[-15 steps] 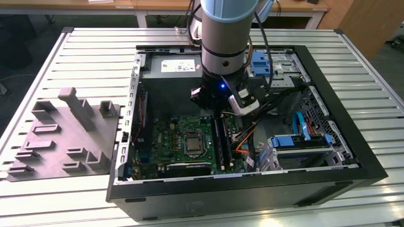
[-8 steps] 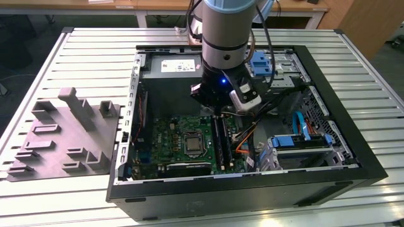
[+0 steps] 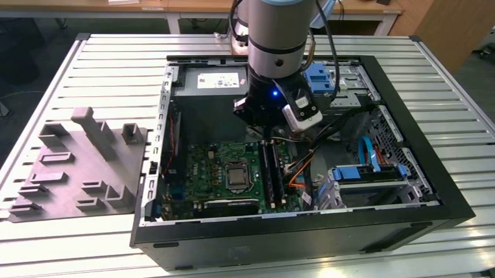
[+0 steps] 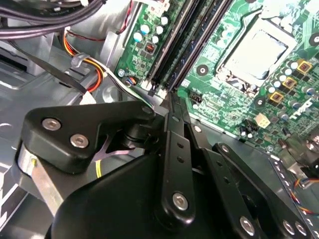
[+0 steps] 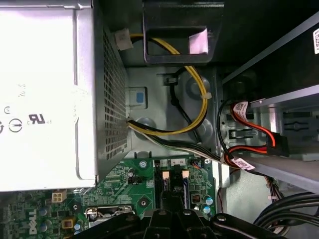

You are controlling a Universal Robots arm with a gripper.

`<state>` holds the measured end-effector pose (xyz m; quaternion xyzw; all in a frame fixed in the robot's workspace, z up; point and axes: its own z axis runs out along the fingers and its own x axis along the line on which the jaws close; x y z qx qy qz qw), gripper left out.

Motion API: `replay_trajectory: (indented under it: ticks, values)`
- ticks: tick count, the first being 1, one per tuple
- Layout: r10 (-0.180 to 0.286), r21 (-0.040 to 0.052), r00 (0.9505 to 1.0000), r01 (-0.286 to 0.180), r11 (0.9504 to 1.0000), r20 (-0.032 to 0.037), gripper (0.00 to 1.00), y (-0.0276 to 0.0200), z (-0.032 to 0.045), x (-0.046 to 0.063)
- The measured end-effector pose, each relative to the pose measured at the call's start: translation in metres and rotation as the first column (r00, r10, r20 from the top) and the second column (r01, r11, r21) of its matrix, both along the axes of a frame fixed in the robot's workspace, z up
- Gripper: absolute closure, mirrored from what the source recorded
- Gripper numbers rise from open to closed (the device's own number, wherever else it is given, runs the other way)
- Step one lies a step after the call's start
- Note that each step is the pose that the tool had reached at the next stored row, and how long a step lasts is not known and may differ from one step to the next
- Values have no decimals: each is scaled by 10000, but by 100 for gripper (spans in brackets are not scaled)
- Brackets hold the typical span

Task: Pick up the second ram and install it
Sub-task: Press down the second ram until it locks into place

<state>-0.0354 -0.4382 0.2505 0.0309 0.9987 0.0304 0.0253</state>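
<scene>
The arm [image 3: 276, 35] reached down into the open computer case [image 3: 386, 226], which lay on its side on the slatted metal counter [image 3: 116, 63]. Its jaws [image 3: 267, 134] hung just above the far end of the motherboard's [image 3: 224, 171] long black memory slots [image 3: 268, 174], beside the processor socket [image 3: 234, 174].

In the second wrist view the black linkage of the jaws [image 4: 169, 107] came together to a narrow tip directly over the ends of those slots [image 4: 187, 40]; the fingers looked drawn close together, but whether anything was pinched between them could not be told. A thin dark board, possibly the second ram [image 4: 175, 52], appeared to stand along one slot, running away from the tip; whether it was fully seated could not be told.

In the first wrist view the slot ends [image 5: 172, 181] sat just beyond the jaws, with the silver power supply [image 5: 45, 94] and yellow cables [image 5: 192, 94] farther from the motherboard. A grey moulded fixture [image 3: 73, 165] rested on the counter beside the case, on the exterior view's left.
</scene>
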Motion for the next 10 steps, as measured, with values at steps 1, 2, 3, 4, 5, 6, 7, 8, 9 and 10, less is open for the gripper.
replay_trajectory:
  ticks: [1, 2, 3, 4, 5, 6, 7, 8, 9, 10]
  values:
    - [0, -3, 10000, 0, 10000, 0, 90, 0, 1, 0]
    - [0, -3, 10000, 0, 10000, 0, 90, 0, 0, 0]
    - [1, -5, 10000, -1, 10000, -1, 90, -7, 1, 0]
    - [0, -5, 10000, 0, 10000, -1, 90, -17, 1, -1]
    - [0, -3, 10000, 0, 10000, -1, 90, -31, 0, -2]
    - [0, -3, 10000, 0, 10000, -1, 90, -48, 0, -3]
    - [0, -4, 10000, 0, 10000, -1, 90, -67, 1, -4]
    - [0, -3, 10000, 0, 10000, -1, 90, -87, 0, -5]
    - [-1, -5, 10000, 1, 10000, -1, 90, -113, 1, -7]
    - [-1, -4, 10000, 1, 10000, -1, 90, -139, 1, -8]
